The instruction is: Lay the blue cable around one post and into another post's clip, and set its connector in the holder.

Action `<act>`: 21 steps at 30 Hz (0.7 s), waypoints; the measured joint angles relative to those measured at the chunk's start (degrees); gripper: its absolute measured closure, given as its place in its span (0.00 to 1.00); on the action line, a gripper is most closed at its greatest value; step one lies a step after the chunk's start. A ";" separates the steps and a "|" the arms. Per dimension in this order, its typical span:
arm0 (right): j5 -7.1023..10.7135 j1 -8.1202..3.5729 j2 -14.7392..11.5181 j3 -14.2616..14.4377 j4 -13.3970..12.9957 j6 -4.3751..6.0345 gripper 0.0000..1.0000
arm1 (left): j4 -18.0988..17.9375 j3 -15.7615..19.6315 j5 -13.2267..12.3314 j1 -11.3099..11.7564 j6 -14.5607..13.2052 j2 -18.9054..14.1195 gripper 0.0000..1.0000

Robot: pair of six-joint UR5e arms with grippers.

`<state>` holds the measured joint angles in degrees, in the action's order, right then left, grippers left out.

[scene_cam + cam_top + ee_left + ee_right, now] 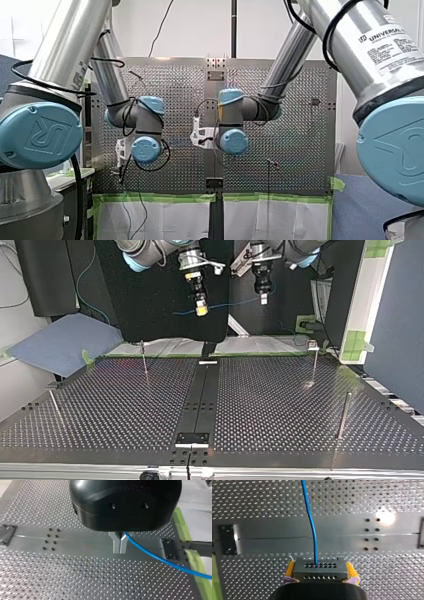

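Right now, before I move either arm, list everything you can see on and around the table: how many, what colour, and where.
blue cable: one, blue, strung in the air between the two grippers.
connector: one, grey, on the cable's end, between the right gripper's pads.
posts: four, metal, upright, two on each side of the table in the top view.
centre rail: one, black, along the table's middle, with a bracket at each end.
table: one, dark, perforated.
mat: one, blue, beyond the table at the top view's left.
left gripper: one, black, metal fingers shut on the cable.
right gripper: one, yellow pads, shut on the connector.
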<state>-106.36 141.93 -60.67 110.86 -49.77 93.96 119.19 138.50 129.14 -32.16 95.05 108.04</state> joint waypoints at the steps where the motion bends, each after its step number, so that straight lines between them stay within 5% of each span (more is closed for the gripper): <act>1: 0.00 -0.08 -0.61 -0.09 0.12 0.50 1.00 | 0.41 -0.24 0.12 0.17 0.07 -0.43 1.00; 6: 0.12 -0.56 -2.89 -0.46 0.68 1.58 1.00 | 3.05 -1.97 0.26 1.19 1.06 -3.05 1.00; 14: 0.26 -1.21 -7.65 -2.32 4.03 1.28 1.00 | 6.95 -3.68 0.28 2.43 2.25 -7.36 1.00; 21: 0.90 -1.49 -9.09 -4.27 6.19 1.17 1.00 | 9.42 -4.45 -0.66 4.42 3.89 -10.77 1.00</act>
<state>-105.47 140.45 -69.76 106.59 -43.57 95.14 128.62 134.05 128.48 -27.74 98.93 97.27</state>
